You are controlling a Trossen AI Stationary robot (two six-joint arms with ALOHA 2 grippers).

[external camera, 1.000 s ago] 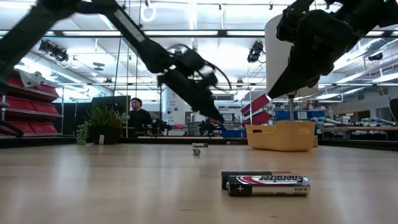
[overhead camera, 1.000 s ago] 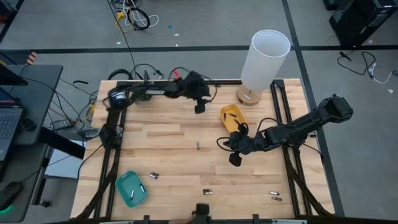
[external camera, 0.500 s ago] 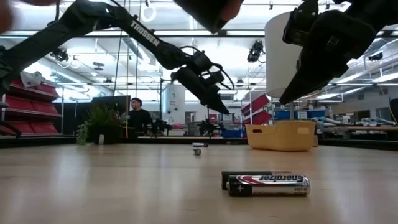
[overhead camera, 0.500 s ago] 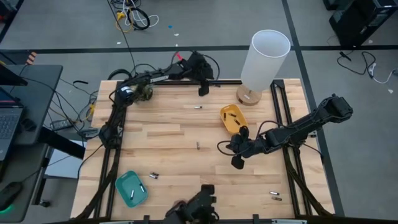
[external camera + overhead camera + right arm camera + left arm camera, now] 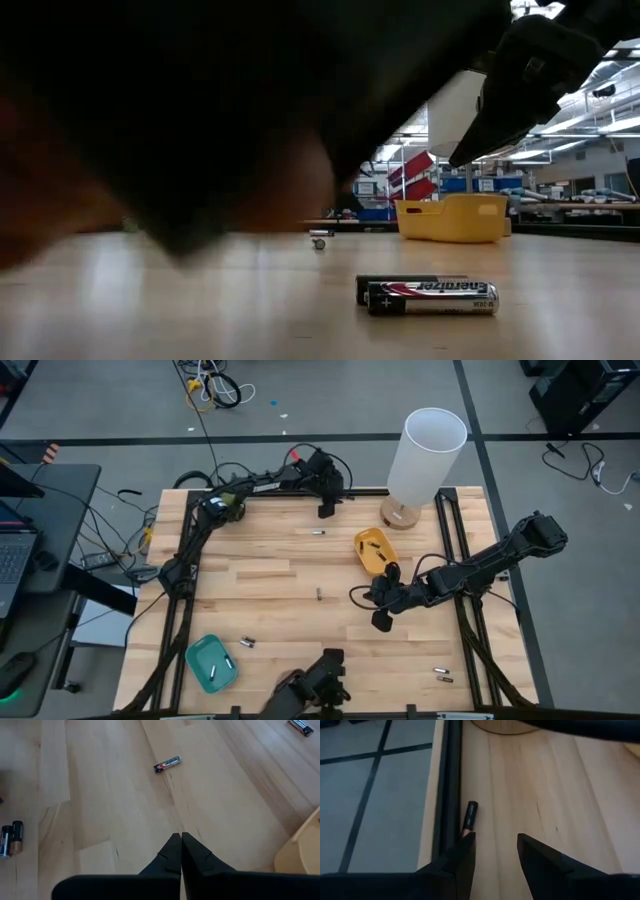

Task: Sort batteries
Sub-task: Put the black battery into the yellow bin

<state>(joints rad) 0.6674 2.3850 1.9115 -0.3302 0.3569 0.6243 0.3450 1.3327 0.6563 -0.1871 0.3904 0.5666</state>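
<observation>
Small batteries lie scattered on the wooden table: one (image 5: 318, 532) near the far edge, one (image 5: 318, 595) mid-table, one (image 5: 247, 643) by the teal tray (image 5: 205, 653), and a pair (image 5: 441, 674) near the right. In the low view another pair (image 5: 430, 296) lies close by. The yellow tray (image 5: 366, 543) holds some. My left gripper (image 5: 325, 510) is open at the far edge; in its wrist view a dark battery (image 5: 471, 815) lies along the black rail, just past the left gripper (image 5: 495, 842). My right gripper (image 5: 380, 622) is shut above the table, below the yellow tray.
A tall white lamp (image 5: 425, 455) stands at the far right corner beside the yellow tray. Black rails (image 5: 452, 520) run along the table's sides. A dark blurred thing (image 5: 312, 688) sits at the near edge and blocks most of the low view (image 5: 200, 120).
My left gripper has moved toward the table's far edge, uncovering the battery near that edge. A dark thing has come in at the near edge and now fills most of the low view.
</observation>
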